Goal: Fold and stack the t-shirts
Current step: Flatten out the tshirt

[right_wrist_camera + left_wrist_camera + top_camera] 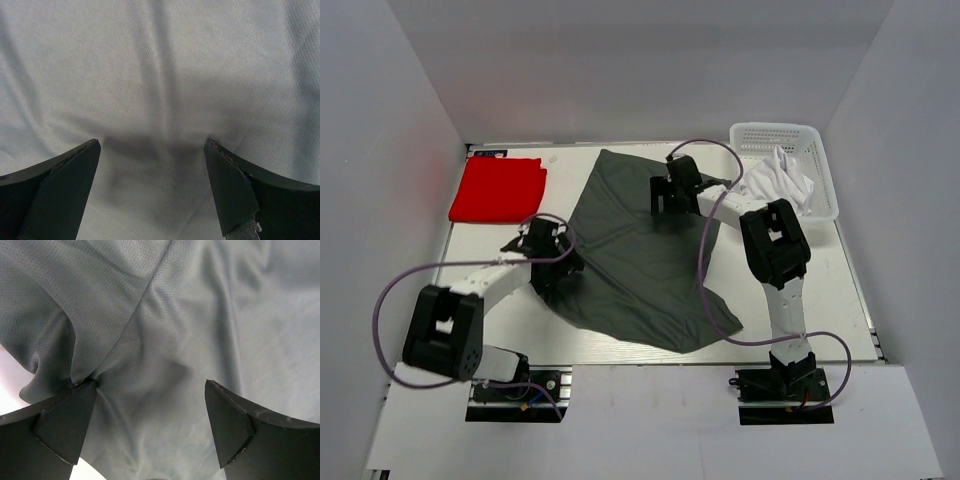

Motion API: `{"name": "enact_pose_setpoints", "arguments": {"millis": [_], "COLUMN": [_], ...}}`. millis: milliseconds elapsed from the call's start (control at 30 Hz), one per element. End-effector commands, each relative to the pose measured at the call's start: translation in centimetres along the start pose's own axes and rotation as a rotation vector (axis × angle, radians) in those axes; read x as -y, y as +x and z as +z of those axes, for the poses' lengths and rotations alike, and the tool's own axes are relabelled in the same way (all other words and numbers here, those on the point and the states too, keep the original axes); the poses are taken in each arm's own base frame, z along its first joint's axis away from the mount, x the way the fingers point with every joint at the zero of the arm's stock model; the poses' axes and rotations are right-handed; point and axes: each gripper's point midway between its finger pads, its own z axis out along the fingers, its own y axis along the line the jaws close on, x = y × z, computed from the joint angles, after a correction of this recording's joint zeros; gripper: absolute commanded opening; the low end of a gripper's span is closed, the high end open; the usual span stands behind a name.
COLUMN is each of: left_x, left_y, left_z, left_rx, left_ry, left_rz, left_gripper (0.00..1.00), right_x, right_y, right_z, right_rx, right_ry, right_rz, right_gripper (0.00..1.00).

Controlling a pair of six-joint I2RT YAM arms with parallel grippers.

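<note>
A dark grey t-shirt (640,250) lies spread and wrinkled across the middle of the table. A folded red t-shirt (498,189) lies at the far left. A white t-shirt (780,182) is bunched in the basket at the far right. My left gripper (552,262) is open, pressed down on the grey shirt's left edge; the cloth (165,340) fills its view between the fingers (67,422). My right gripper (670,205) is open over the shirt's upper middle, with flat cloth (150,90) between its fingers (230,185).
A white plastic lattice basket (820,165) stands at the back right corner. White walls close in the table on three sides. Purple cables loop from both arms over the table. Bare table (480,250) shows at the left and near the front edge.
</note>
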Motion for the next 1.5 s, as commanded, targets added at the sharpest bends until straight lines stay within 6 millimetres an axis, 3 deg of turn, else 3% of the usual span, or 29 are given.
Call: {"name": "enact_pose_setpoints", "arguments": {"millis": [0, 33, 233, 267, 333, 367, 400, 433, 467, 500, 533, 600, 633, 667, 700, 733, 800, 833, 900, 1000, 1033, 1100, 1133, 1167, 1267, 1367, 1400, 1433, 1467], "left_x": [0.0, -0.7, -0.5, 0.1, 0.3, 1.7, 2.0, 2.6, 4.7, 5.6, 7.5, 9.6, 11.8, 11.5, 11.9, 13.6, 13.3, 15.1, 16.6, 18.4, 19.0, 19.0, 18.4, 18.7, 15.7, 14.8, 13.5, 14.0, 13.9], "left_y": [-0.2, 1.0, -0.7, -2.0, -3.8, -6.2, -6.6, -7.6, -9.8, -10.7, -11.6, -12.0, -13.0, -12.7, -13.1, -15.3, -14.9, -17.0, -18.7, -21.3, -22.0, -23.1, -23.1, -24.1, -22.3, -22.6, -21.4, -22.1, -21.0], "left_z": [2.0, 3.2, 4.9, 5.1, 5.1, 4.8, 5.5, 5.8, 5.4, 5.8, 6.8, 8.3, 8.5, 10.5, 11.4, 11.4, 13.8, 13.5, 13.8, 12.5, 11.6, 9.9, 9.0, 6.4, 5.6, 2.9, 3.5, 2.6, 3.4], "left_rx": [-0.047, -0.112, -0.150, -0.119, -0.069, -0.010, -0.023, -0.011, 0.016, 0.027, 0.016, -0.004, -0.004, -0.028, -0.025, 0.020, -0.007, 0.047, 0.080, 0.149, 0.169, 0.209, 0.212, 0.255, 0.243, 0.304, 0.289, 0.332, 0.301], "left_ry": [-0.055, -0.098, -0.216, -0.226, -0.263, -0.255, -0.266, -0.272, -0.244, -0.232, -0.176, -0.097, -0.037, -0.056, -0.053, -0.038, -0.088, -0.055, -0.030, 0.030, 0.044, 0.025, 0.001, 0.010, -0.054, -0.062, -0.085, -0.055, -0.037], "left_rz": [-0.006, -0.003, -0.008, -0.005, 0.001, 0.017, 0.033, 0.047, 0.056, 0.069, 0.092, 0.122, 0.118, 0.150, 0.159, 0.156, 0.211, 0.218, 0.260, 0.311, 0.309, 0.325, 0.324, 0.317, 0.319, 0.282, 0.286, 0.285, 0.292], "left_gripper": [1.00, 1.00, 1.00, 1.00, 1.00, 1.00, 1.00, 1.00, 1.00, 1.00, 1.00, 1.00, 1.00, 1.00, 1.00, 1.00, 1.00, 1.00, 1.00, 1.00, 1.00, 1.00, 1.00, 1.00, 1.00, 1.00, 1.00, 1.00, 1.00], "right_x": [0.2, 0.9, 3.1, 4.1, 2.9, 3.9, 2.6, 1.9, 2.3, 1.9, 2.3, 1.2, 0.9, 1.6, 0.1, 0.1, -1.5, -2.1, -3.7, -6.0, -5.5, -5.1, -2.7, -2.2, -0.1, 1.4, 1.5, 1.6, 2.4], "right_y": [0.8, 1.3, 7.7, 11.4, 9.5, 14.7, 12.3, 12.8, 16.7, 15.5, 18.6, 19.6, 20.3, 23.0, 23.8, 25.2, 26.2, 25.9, 25.2, 21.2, 18.8, 16.2, 14.4, 13.7, 11.3, 9.7, 9.4, 8.6, 8.4], "right_z": [0.5, 0.5, -1.4, -2.7, -5.4, -6.3, -8.3, -9.0, -9.9, -11.6, -12.3, -14.2, -14.7, -15.2, -16.2, -16.6, -17.5, -17.9, -18.5, -19.2, -19.1, -19.3, -19.3, -19.3, -19.2, -18.5, -18.1, -18.0, -16.9], "right_rx": [-0.020, -0.034, -0.156, -0.218, -0.126, -0.213, -0.127, -0.126, -0.191, -0.136, -0.192, -0.194, -0.207, -0.263, -0.286, -0.314, -0.328, -0.319, -0.285, -0.154, -0.068, 0.001, 0.062, 0.085, 0.140, 0.138, 0.130, 0.137, 0.116], "right_ry": [0.005, 0.030, 0.091, 0.131, 0.086, 0.106, 0.045, 0.020, 0.042, 0.035, 0.061, 0.042, 0.026, 0.042, -0.017, -0.020, -0.077, -0.100, -0.169, -0.244, -0.195, -0.131, 0.020, 0.058, 0.179, 0.238, 0.255, 0.264, 0.292], "right_rz": [-0.007, 0.017, 0.150, 0.158, 0.229, 0.233, 0.256, 0.248, 0.226, 0.242, 0.253, 0.274, 0.274, 0.266, 0.242, 0.222, 0.144, 0.124, 0.019, -0.034, -0.023, 0.001, 0.012, 0.049, 0.080, 0.107, 0.108, 0.106, 0.105], "right_gripper": [0.90, 0.90, 0.90, 0.90, 0.90, 0.90, 0.89, 0.89, 0.89, 0.89, 0.89, 0.89, 0.89, 0.90, 0.90, 0.90, 0.90, 0.90, 0.90, 0.90, 0.90, 0.90, 0.90, 0.90, 0.90, 0.90, 0.90, 0.90, 0.90]}}
